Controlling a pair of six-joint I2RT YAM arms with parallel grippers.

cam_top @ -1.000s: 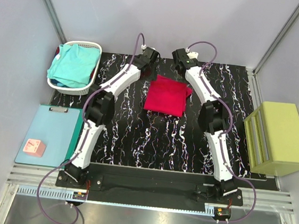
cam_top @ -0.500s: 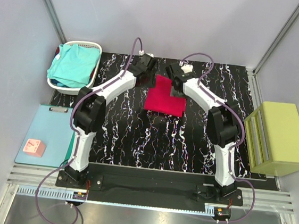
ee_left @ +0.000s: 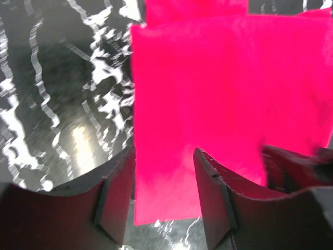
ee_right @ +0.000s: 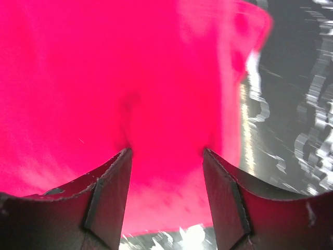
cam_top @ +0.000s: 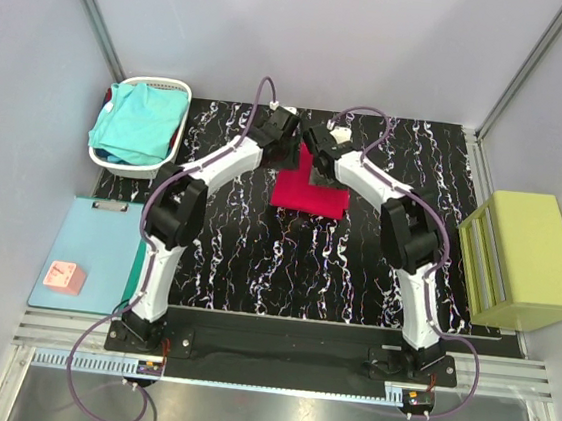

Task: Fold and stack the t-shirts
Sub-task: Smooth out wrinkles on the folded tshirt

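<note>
The crimson-red t-shirt [cam_top: 308, 195] lies folded flat on the black marbled mat, behind the middle. My left gripper [cam_top: 289, 153] is over its far left corner and my right gripper [cam_top: 320, 168] over its far edge, close together. In the left wrist view the red t-shirt [ee_left: 208, 83] fills the right part of the frame, and my left gripper [ee_left: 164, 153] stands open astride its near edge. In the right wrist view my right gripper [ee_right: 166, 152] is open, its fingertips down on the red t-shirt [ee_right: 114, 73]. The turquoise t-shirt [cam_top: 138, 121] is heaped in a white basket at the back left.
The white basket [cam_top: 168, 166] stands at the mat's back left corner. A light-blue clipboard mat [cam_top: 101, 247] with a small pink cube [cam_top: 63, 276] lies at the left. A yellow-green block [cam_top: 527, 259] stands at the right. The black marbled mat [cam_top: 286, 261] covers the table.
Both grippers have swung inward from behind the red t-shirt over its far edge, and the right one has come down. The shirt's far right corner still sticks out.
</note>
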